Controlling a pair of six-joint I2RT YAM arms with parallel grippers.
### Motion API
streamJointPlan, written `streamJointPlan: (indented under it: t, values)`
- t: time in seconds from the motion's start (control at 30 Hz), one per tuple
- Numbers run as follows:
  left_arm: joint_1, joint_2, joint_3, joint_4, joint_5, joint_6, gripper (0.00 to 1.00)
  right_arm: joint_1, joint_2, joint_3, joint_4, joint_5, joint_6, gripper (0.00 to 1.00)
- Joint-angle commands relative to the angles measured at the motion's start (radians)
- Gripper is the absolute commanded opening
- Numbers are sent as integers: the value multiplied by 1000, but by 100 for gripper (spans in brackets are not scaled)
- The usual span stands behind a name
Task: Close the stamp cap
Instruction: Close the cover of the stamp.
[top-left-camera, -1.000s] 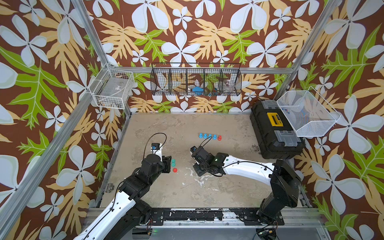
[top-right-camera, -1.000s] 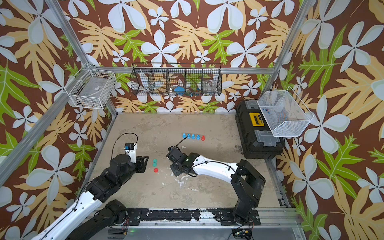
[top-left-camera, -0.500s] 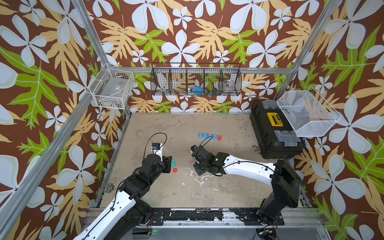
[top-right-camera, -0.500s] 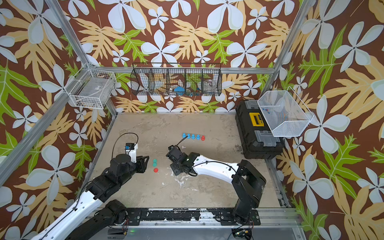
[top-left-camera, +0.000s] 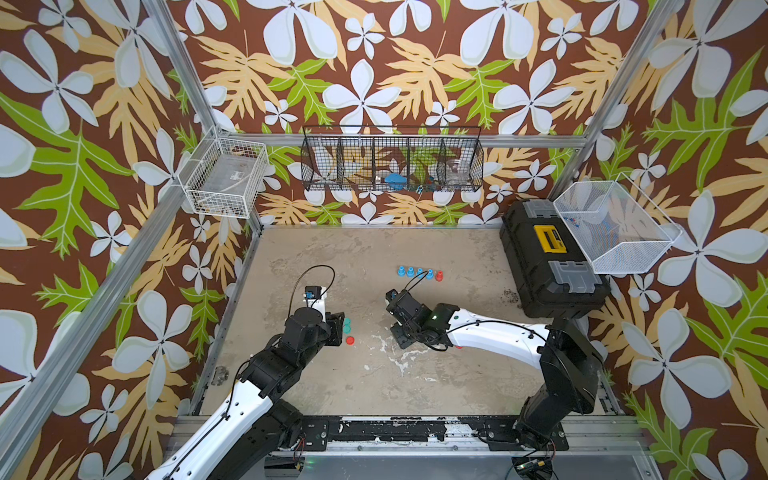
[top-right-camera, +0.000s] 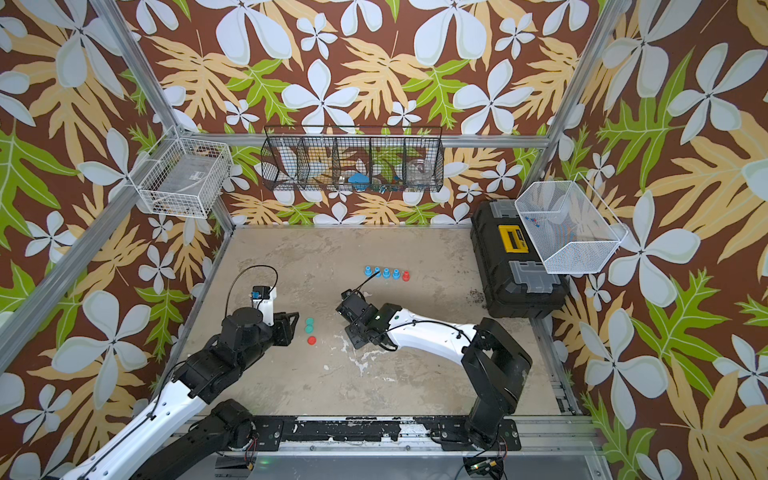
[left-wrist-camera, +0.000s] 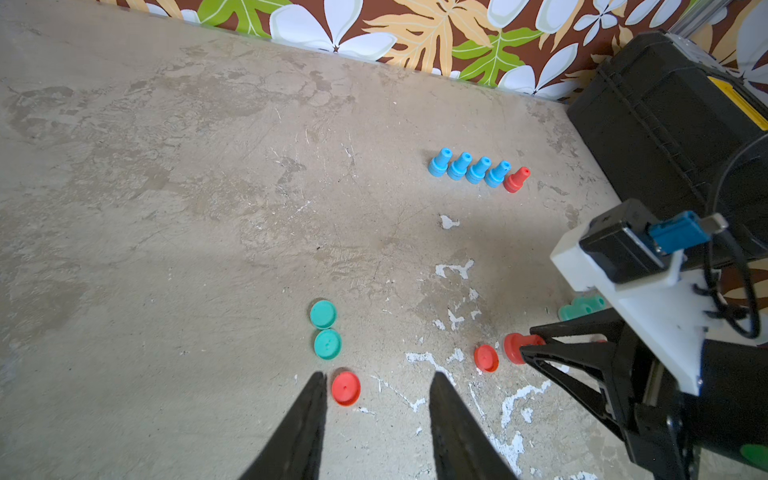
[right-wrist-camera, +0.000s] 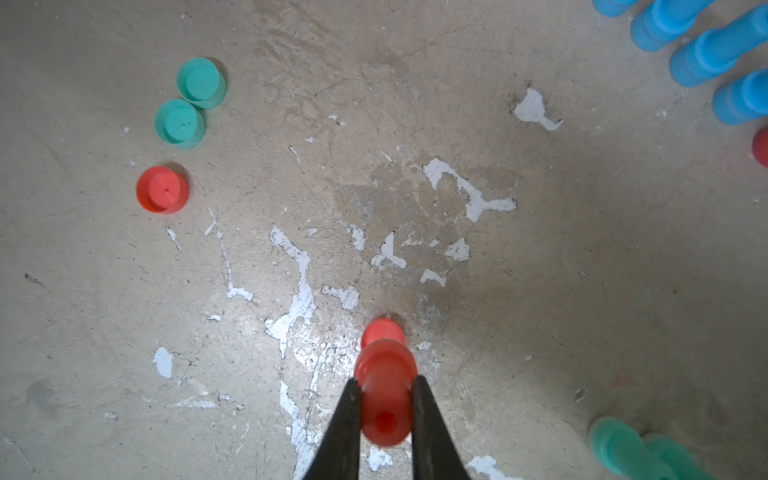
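Red stamp (right-wrist-camera: 384, 370) is held low over the table (top-left-camera: 457, 374), near its middle, pinched by the stem between the jaws of the right gripper (right-wrist-camera: 385, 382). A wide flared base is seen at its far end, then a narrower stem, then a small dark hole in the near end. The base is pointed at a red cap (right-wrist-camera: 381, 330) lying on the table just beyond; whether the two touch cannot be told. The left gripper (left-wrist-camera: 377, 375) is held with its jaws spread and nothing between them. A spare red cap (left-wrist-camera: 345, 387) is seen just ahead of one tip, and two teal caps (left-wrist-camera: 327, 344) beyond that. Against the earlier frames, the right arm has shifted slightly to the right; no shift of the left arm or of the loose caps is made out.
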Motion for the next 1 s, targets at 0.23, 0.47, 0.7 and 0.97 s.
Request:
streamJointPlan:
  t: [0.23, 0.47, 0.7, 0.97]
  values:
    - [2, 28, 10, 7, 2, -15, 45, -4, 12, -30, 48, -2, 9, 17]
    - [2, 39, 14, 2, 0, -20, 49, -4, 30, -36, 59, -7, 11, 17]
    - [2, 31, 21, -13, -30, -34, 66, -4, 36, -40, 69, -14, 16, 17]
    - [2, 27, 16, -11, -28, -35, 68, -4, 49, -44, 76, -16, 18, 17]
